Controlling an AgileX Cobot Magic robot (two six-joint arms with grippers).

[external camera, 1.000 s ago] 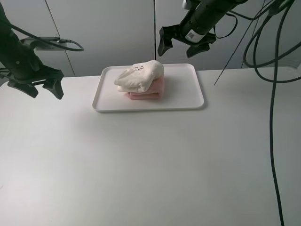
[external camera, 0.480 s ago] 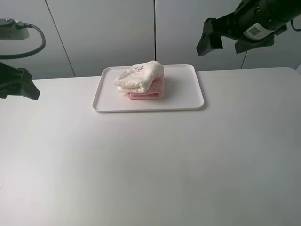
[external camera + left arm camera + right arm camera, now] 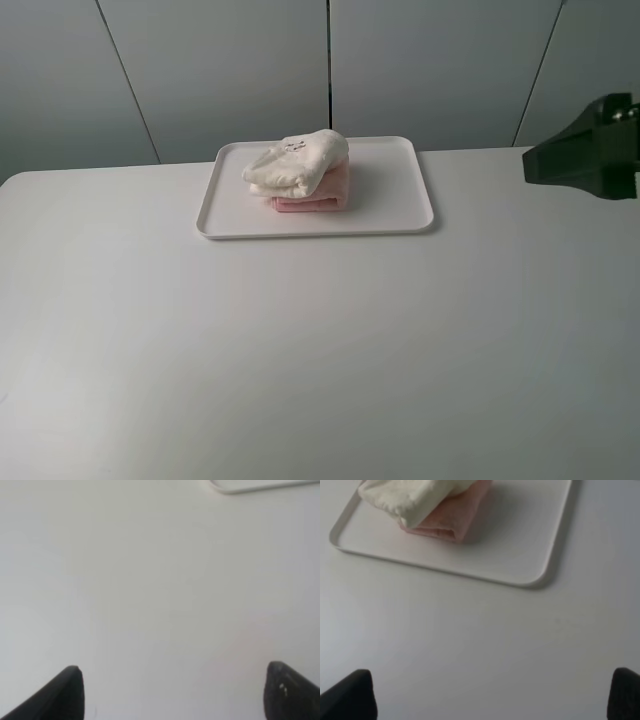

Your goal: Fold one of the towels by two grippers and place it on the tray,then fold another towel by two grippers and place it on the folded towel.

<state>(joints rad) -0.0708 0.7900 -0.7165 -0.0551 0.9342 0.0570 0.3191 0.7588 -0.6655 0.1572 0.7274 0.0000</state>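
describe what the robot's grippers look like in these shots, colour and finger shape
Both are matte black. The left gripper shows two dark tapered fingertips, one bearing small pale specks. The right gripper shows two blunt rounded black tips, and appears as a dark blocky shape in the exterior high view. No cables visible.

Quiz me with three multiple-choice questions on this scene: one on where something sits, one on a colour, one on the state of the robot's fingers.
1. Where is the cream towel?
A. on the pink towel
B. on the bare table
C. under the tray

2. What colour is the bottom towel?
A. blue
B. pink
C. green

3. The right gripper's fingers are:
A. clamped on a towel
B. spread apart, empty
C. holding the tray

Answers: 1 A, it rests atop the pink towel on the tray. 2 B, pink shows beneath the cream. 3 B, the wrist view shows them wide apart over the table.
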